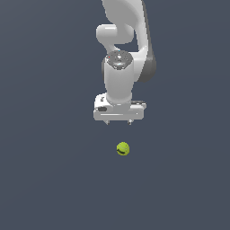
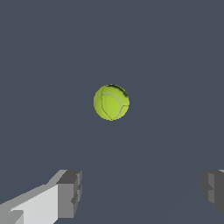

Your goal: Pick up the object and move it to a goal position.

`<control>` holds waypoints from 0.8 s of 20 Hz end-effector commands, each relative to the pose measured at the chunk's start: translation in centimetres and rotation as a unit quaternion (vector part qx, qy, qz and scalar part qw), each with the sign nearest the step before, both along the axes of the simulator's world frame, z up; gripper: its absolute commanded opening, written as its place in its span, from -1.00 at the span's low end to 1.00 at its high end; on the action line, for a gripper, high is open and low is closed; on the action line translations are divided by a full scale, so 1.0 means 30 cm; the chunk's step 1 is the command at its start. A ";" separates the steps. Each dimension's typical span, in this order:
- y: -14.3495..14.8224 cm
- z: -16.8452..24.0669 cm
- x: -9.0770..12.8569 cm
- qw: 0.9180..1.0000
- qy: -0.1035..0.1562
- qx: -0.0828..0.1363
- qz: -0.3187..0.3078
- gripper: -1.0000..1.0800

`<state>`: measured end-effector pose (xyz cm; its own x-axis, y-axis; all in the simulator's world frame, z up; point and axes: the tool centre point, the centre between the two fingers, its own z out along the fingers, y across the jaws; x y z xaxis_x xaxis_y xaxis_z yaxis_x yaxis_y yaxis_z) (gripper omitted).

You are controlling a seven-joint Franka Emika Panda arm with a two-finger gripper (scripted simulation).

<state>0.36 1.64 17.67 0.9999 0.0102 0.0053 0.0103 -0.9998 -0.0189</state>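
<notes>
Nearest the exterior camera lies the ball [image 1: 122, 148], a small yellow-green sphere with a dark curved mark, resting on the flat dark grey-blue floor [image 1: 49, 179] a little below the centre of the frame. Above it in the picture hangs my gripper [image 1: 118, 121], its white body broad and its two short fingertips just showing under the lower edge, set well apart from one another. The ball sits below the gripper in the frame and slightly toward the exterior view's right, clear of it, with bare floor between them. My white arm [image 1: 128, 27] rises from the gripper to the top edge of the frame, with a grey cap on the wrist joint. In the wrist view, my two fingers come closest to the lens: one grey pad on a white link [image 2: 65, 194] near one lower corner, the other grey pad [image 2: 214, 188] at the opposite edge, a wide gap between them, so my gripper is released and grasps nothing. The ball [image 2: 111, 102] shows near the middle of this frame, its pale seam lines visible, lying on the floor [image 2: 175, 65] well clear of both pads.
</notes>
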 end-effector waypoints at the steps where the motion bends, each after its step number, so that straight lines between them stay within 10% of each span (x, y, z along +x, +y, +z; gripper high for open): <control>1: 0.000 0.000 0.000 1.000 0.000 0.000 0.000 0.92; 16: -0.006 -0.016 0.001 1.000 0.006 0.002 -0.015 0.92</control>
<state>0.29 1.40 17.34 0.9996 -0.0276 -0.0065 -0.0278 -0.9993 -0.0244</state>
